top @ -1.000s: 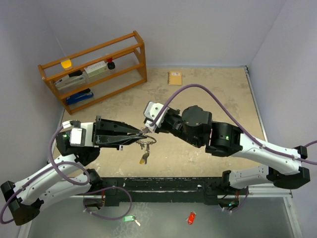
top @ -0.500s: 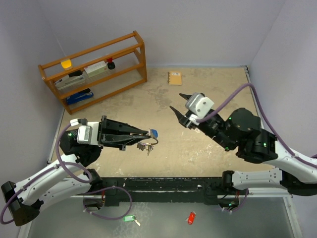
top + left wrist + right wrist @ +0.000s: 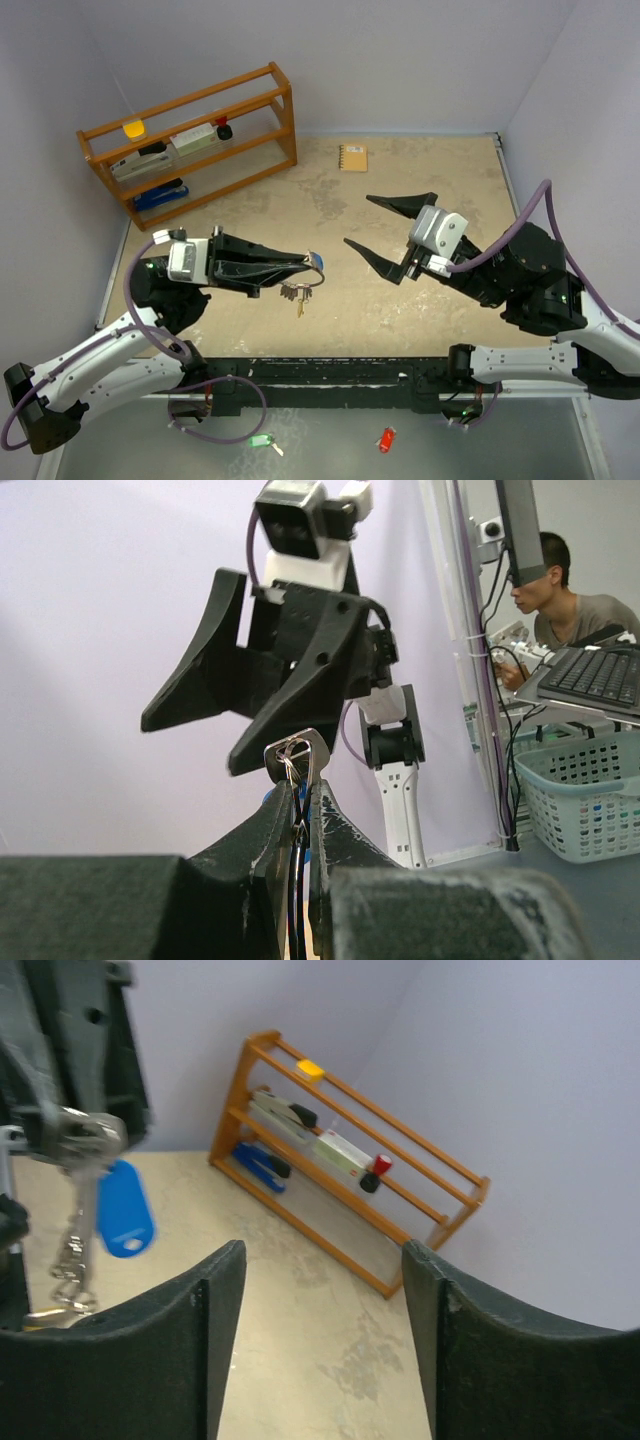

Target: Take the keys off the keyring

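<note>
Top external view: left gripper (image 3: 300, 265) pinched shut on thin silver wire keyring (image 3: 305, 283), small blue-tagged and silver keys (image 3: 293, 293) dangling over beige table (image 3: 400, 170); right gripper (image 3: 357, 220) splayed wide, empty, opposite; orange wooden rack (image 3: 190, 140) behind.

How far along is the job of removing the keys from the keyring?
Done: nothing visible yet; the blue-tagged key and the small silver keys hang from the keyring. In hand: the left gripper is shut on the keyring, holding it above the table, while the right gripper is open, empty and apart from it. Left: taking every key off the ring.
</note>
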